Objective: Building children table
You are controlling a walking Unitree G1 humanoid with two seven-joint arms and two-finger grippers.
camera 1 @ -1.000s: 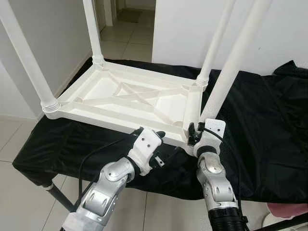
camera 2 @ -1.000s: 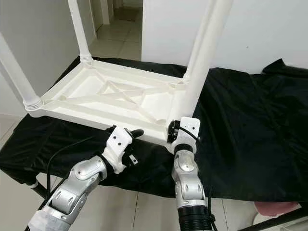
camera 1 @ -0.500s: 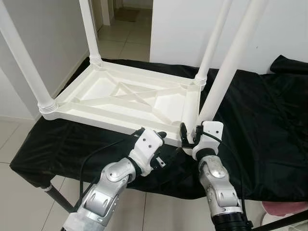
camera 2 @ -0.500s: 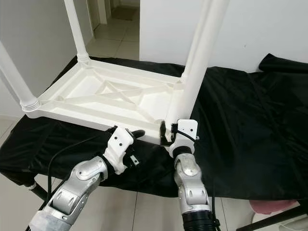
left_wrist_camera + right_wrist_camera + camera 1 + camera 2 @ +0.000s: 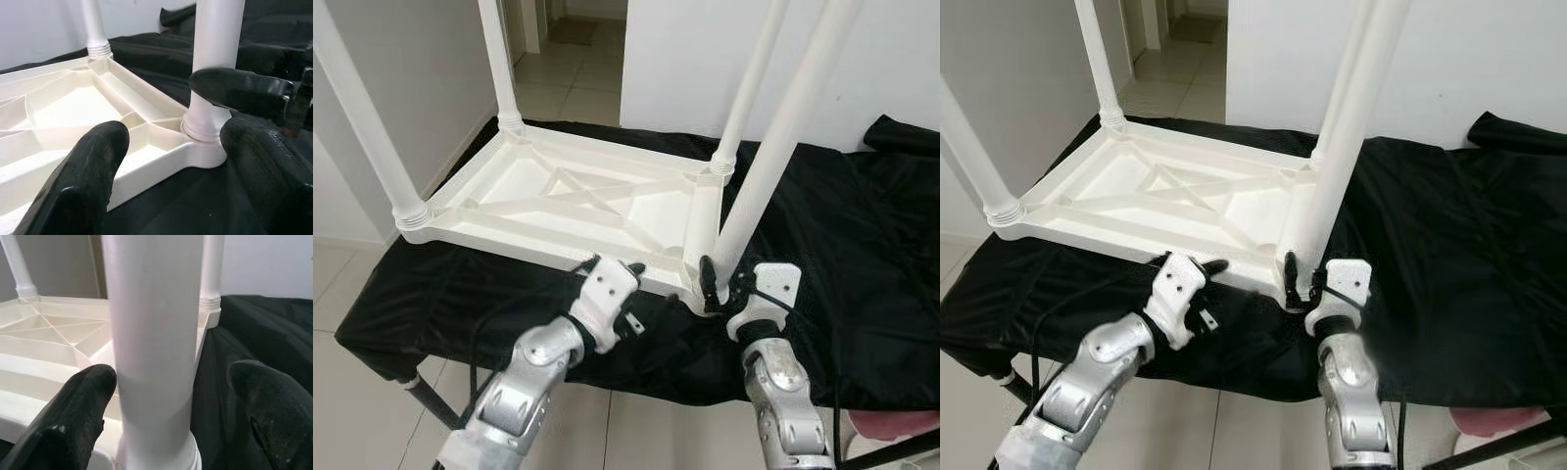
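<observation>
A black cloth (image 5: 862,255) covers the work surface, and on it lies the white plastic table top (image 5: 568,211), upside down, its ribbed underside facing up and its near long edge running close to the cloth's near edge. Four white legs stand up from its corners; the near right leg (image 5: 773,147) rises from the corner nearest the robot's right arm. The right gripper (image 5: 720,284) sits at the base of that leg, its two black fingers spread wide to either side of the leg; in the right wrist view the fingers (image 5: 83,416) flank the leg with a gap on each side, not clamping it. The left gripper (image 5: 612,269) is at the table top's near edge, fingers also apart, one fingertip (image 5: 93,166) just above the rim.
</observation>
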